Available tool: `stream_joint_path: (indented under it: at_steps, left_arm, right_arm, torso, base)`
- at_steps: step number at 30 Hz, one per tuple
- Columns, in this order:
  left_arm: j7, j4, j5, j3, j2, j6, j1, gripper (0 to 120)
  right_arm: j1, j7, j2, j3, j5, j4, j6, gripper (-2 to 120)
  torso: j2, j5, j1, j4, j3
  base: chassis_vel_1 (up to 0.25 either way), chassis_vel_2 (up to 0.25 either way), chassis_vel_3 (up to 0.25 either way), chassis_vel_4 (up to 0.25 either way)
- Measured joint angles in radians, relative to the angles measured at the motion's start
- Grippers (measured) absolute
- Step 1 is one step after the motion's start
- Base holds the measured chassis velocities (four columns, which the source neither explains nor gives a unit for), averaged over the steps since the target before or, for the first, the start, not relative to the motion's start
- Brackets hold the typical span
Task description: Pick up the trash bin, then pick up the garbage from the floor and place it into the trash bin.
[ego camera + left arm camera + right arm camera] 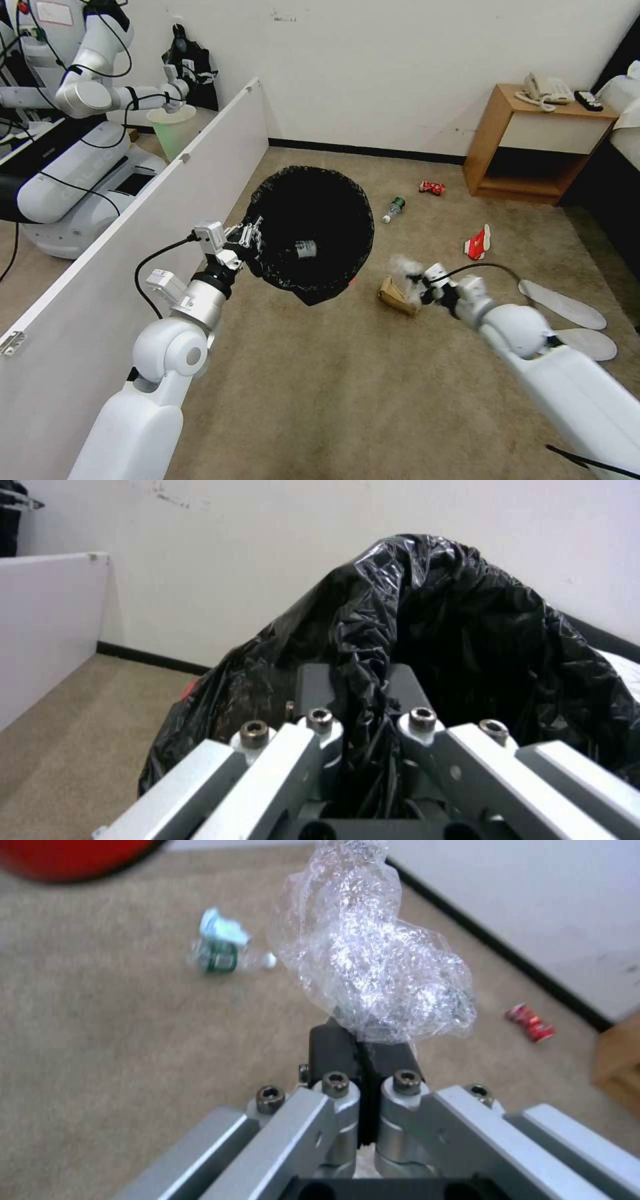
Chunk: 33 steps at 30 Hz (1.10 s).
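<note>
Beige carpet (320,400), left pincer (251,237) clamping trash bin (313,227), right pincer (421,283) pinching clear plastic wad (373,965)

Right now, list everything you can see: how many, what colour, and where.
trash bin: one, black-lined, held above the carpet
plastic wad: one, clear, in the right hand
bottle: one, clear, green label, on the carpet beyond the bin
can: one, red, near the nightstand
carton: one, red-white, on the carpet
paper bag: one, brown, on the carpet
slippers: two, white, on the carpet to the right
nightstand: one, wooden, by the wall
left hand: shut on the bin's rim
right hand: shut on the wad
</note>
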Motion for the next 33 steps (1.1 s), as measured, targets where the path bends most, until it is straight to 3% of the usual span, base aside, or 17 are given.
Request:
stream_joint_path:
  at_steps: [11,20,33]
  left_arm:
    - [-0.006,0.021,0.002,0.012,-0.002,0.005,-0.008,4]
    - [-0.012,0.042,-0.01,0.009,0.024,0.013,-0.016,4]
    - [-0.015,0.084,-0.014,0.024,0.029,0.021,-0.036,4]
  right_arm:
    - [-0.161,0.005,-0.083,0.242,0.061,0.206,0.036,0]
    - [-0.092,0.019,-0.053,0.276,0.154,0.33,0.072,0]
    - [-0.012,0.001,-0.05,0.298,0.224,0.421,0.129,0]
  torso:
    - [0.0,-0.0001,0.0,0.0001,0.0]
    - [0.0,-0.0002,0.0,0.0003,0.0]
    - [0.0,-0.0003,0.0,0.0001,0.0]
  base:
    - [0.0,0.0,0.0,0.0]
    - [0.0,0.0,0.0,0.0]
    - [0.0,0.0,0.0,0.0]
